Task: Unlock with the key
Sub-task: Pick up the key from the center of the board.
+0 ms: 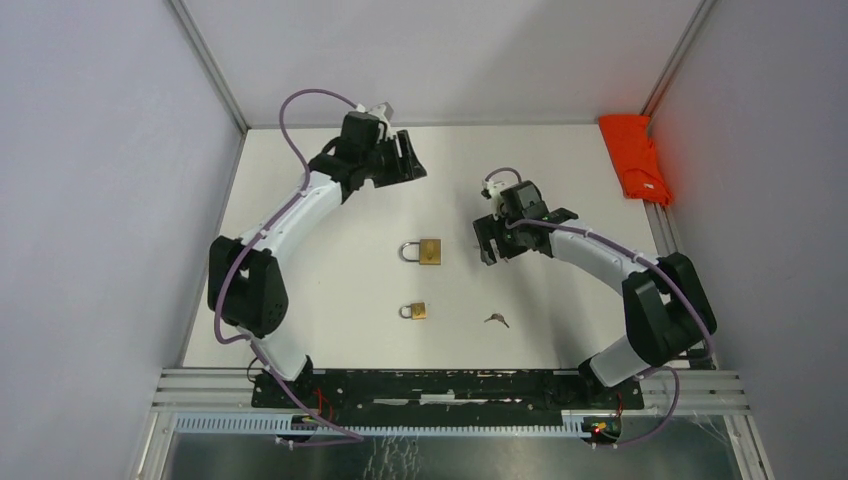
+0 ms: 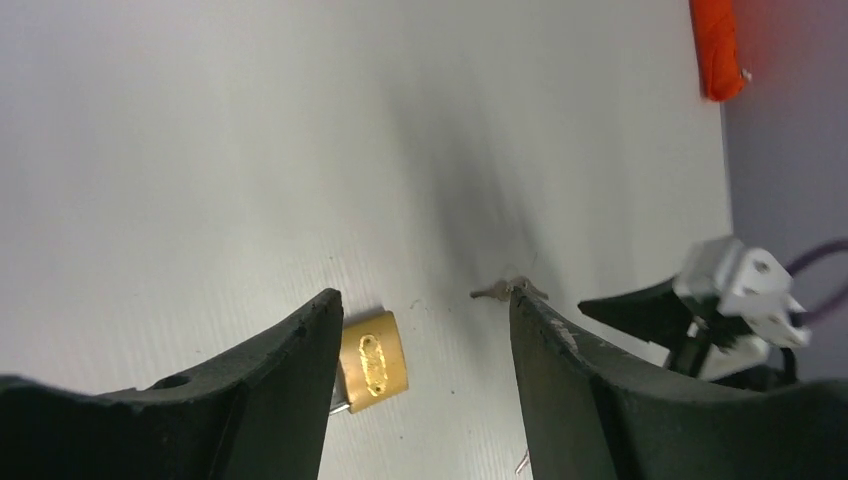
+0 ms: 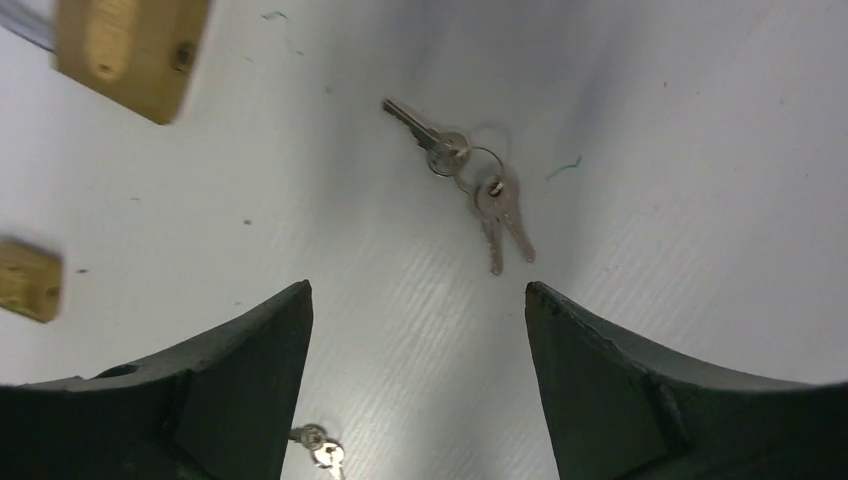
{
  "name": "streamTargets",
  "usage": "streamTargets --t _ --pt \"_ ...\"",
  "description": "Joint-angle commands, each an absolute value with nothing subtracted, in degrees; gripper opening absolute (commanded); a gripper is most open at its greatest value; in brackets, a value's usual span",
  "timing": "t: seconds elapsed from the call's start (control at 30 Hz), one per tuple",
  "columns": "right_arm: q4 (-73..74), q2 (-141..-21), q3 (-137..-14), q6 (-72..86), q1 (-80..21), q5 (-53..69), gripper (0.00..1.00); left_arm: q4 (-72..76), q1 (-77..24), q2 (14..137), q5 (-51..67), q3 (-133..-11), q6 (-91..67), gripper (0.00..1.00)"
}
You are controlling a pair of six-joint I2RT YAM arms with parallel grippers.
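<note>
Gaping wide, both claws grip nothing; left gripper [image 1: 418, 160] hangs released toward the table's far edge; right gripper [image 1: 484, 243] hovers spread just right of the larger padlock [image 1: 428, 252] at mid-table; smaller padlock [image 1: 415, 311] and keys [image 1: 496, 320] lie apart nearer the near edge.

This is a robotics lab test cell: a white tabletop [image 1: 340, 200] boxed in by plain grey wall panels [image 1: 90, 200] held in aluminium rails [image 1: 208, 62]. Two robot arms [image 1: 290, 215] are bolted to a black base plate [image 1: 450, 388] on slotted metal framing [image 1: 200, 385] at the near edge, with purple cables [image 1: 284, 118] looping from their wrists.
</note>
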State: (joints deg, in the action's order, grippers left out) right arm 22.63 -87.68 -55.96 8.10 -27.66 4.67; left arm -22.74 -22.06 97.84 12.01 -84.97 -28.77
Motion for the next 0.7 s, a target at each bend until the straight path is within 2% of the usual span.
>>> streamTargets --t 0.0,0.17,0.47,0.5,0.57,0.6,0.67 --pt "21.01 -90.13 -56.8 5.57 -27.65 -1.36 0.82 -19.86 -24.7 95.14 9.5 -85.2 -26.69 0.67" --pt "21.52 -96.67 -60.85 4.05 -27.64 -3.37 0.73 -19.68 -25.43 95.54 8.26 -85.05 -25.63 0.67" --pt "19.51 -102.16 -64.07 2.8 -27.64 -7.84 0.64 -20.48 -25.84 96.5 7.28 -85.32 -24.62 0.67" --pt "19.81 -102.82 -64.69 2.74 -27.66 -7.77 0.6 -20.4 -25.86 96.64 7.22 -85.27 -24.59 0.67" --pt "20.32 -103.8 -65.34 2.66 -27.63 -7.02 0.44 -20.48 -25.97 96.67 7.12 -85.26 -24.45 0.67" --pt "20.56 -104.06 -65.34 2.72 -27.65 -6.74 0.41 -20.48 -25.93 96.76 7.12 -85.22 -24.46 0.67" --pt "20.53 -103.91 -64.67 2.85 -27.68 -6.07 0.42 -20.48 -26.02 96.79 7.18 -85.17 -24.31 0.67"
